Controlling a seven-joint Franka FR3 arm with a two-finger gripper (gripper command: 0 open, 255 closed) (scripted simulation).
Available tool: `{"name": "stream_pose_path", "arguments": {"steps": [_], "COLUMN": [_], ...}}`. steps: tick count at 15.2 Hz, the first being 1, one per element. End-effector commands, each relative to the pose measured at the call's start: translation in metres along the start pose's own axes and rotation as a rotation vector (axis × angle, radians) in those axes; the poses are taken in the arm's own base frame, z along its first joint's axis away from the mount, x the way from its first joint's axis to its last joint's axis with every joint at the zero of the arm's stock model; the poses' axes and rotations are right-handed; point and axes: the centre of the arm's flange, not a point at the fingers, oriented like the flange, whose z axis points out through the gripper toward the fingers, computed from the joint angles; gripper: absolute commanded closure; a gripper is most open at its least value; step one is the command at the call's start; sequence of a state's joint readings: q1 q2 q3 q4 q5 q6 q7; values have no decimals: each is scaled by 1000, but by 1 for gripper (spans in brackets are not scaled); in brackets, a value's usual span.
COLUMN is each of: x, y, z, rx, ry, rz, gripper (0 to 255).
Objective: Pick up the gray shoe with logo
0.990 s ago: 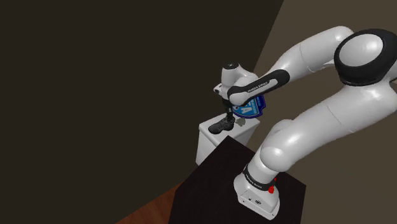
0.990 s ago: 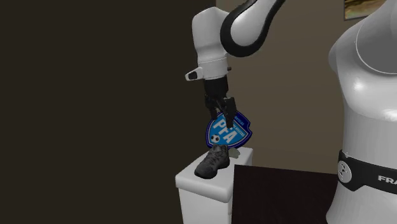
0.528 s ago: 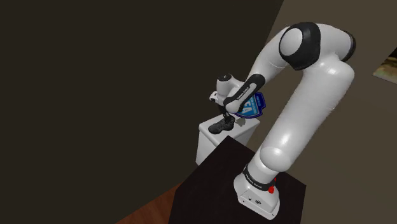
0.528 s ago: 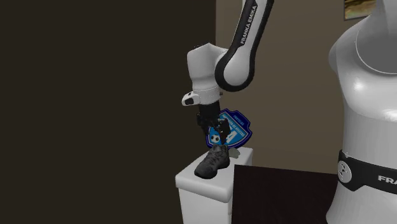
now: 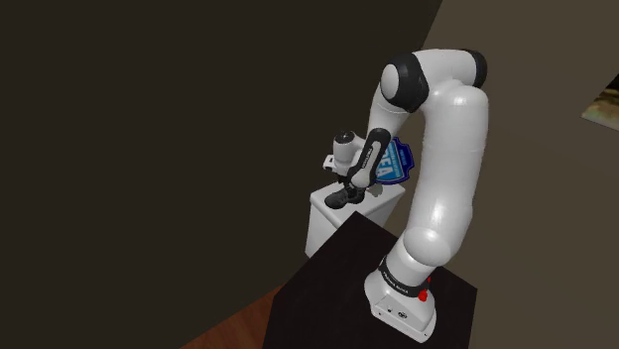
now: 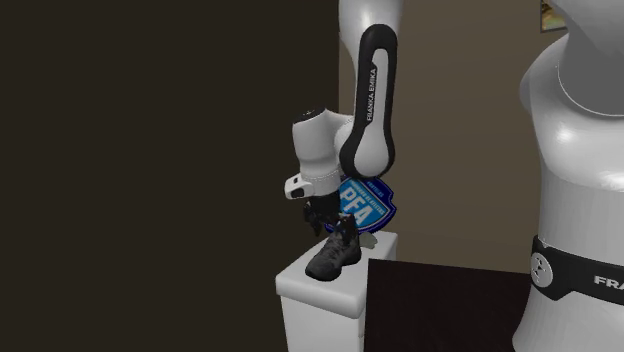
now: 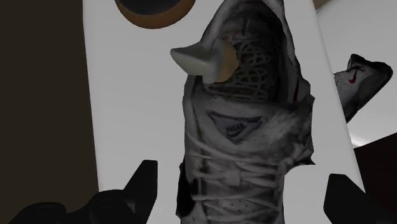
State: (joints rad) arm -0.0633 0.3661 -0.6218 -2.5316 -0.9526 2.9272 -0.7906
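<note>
A gray lace-up shoe [image 7: 242, 127] with a small logo on its tongue lies on a white pedestal [image 7: 133, 95]. My gripper [image 7: 245, 191] is open directly over it, one finger on each side of the laced part, and neither touches it. From the second exterior view the shoe [image 6: 335, 257] sits on the pedestal's top with the gripper [image 6: 325, 222] just above its heel end. In the shoulder view the gripper [image 5: 349, 188] hangs over the shoe [image 5: 342, 197].
A blue shield badge [image 6: 365, 205] reading PFA stands behind the shoe. Part of another gray shoe [image 7: 362, 79] lies beside the pedestal's far edge, and a brown round object [image 7: 153, 7] sits past the heel. The dark stand top [image 5: 337, 288] adjoins the pedestal [image 5: 327, 223].
The gripper has come down toward the shoe while the arm's elbow folded upright. The shoe has not moved.
</note>
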Motion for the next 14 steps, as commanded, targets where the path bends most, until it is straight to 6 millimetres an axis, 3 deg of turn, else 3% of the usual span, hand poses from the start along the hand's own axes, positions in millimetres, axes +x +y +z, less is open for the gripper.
{"name": "stream_pose_path", "arguments": {"steps": [1, 4, 6, 7, 14], "x": [4, 11, 11, 11, 11], "y": [0, -2, -2, -2, -2], "z": [9, 26, 26, 26, 26], "rx": [-1, -1, -1, -1, -1], "ry": [0, 0, 0, 0, 0], "rz": [-3, -3, -3, -3, -3], "gripper": [0, 0, 0, 255, 255]}}
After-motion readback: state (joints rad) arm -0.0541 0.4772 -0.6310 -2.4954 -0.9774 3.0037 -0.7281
